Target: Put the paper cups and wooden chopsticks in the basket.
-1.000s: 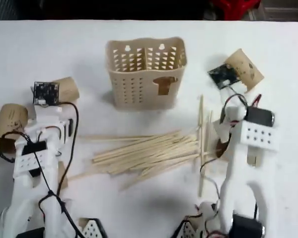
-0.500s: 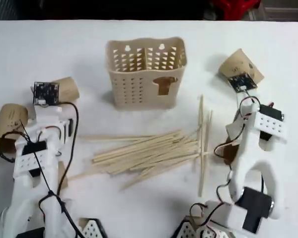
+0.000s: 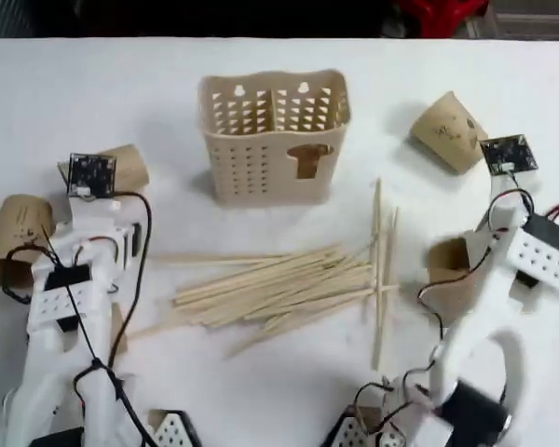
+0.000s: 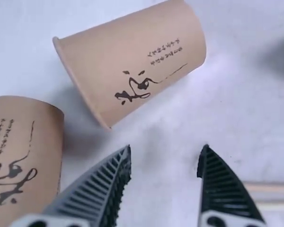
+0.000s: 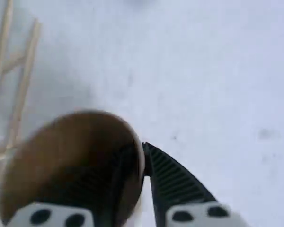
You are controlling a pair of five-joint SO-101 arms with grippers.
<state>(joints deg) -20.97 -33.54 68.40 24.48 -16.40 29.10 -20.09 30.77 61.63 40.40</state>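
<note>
Looking down, the basket (image 3: pixel 273 135) stands upright with the wooden chopsticks (image 3: pixel 279 287) heaped in front of it, two paper cups (image 3: pixel 121 168) lying to its left, a third cup (image 3: pixel 452 130) to its right and a fourth cup (image 3: pixel 450 275) front-right of it. From the left wrist, the left gripper (image 4: pixel 163 163) gapes wide and empty, near two tipped cups (image 4: pixel 132 61). From the right wrist, the right gripper (image 5: pixel 143 158) clamps the fourth cup's rim, one finger inside, one outside.

Brown paper cups (image 3: pixel 452 130) flank a chopstick heap (image 3: pixel 279 287) before the upright beige basket (image 3: pixel 273 140).
</note>
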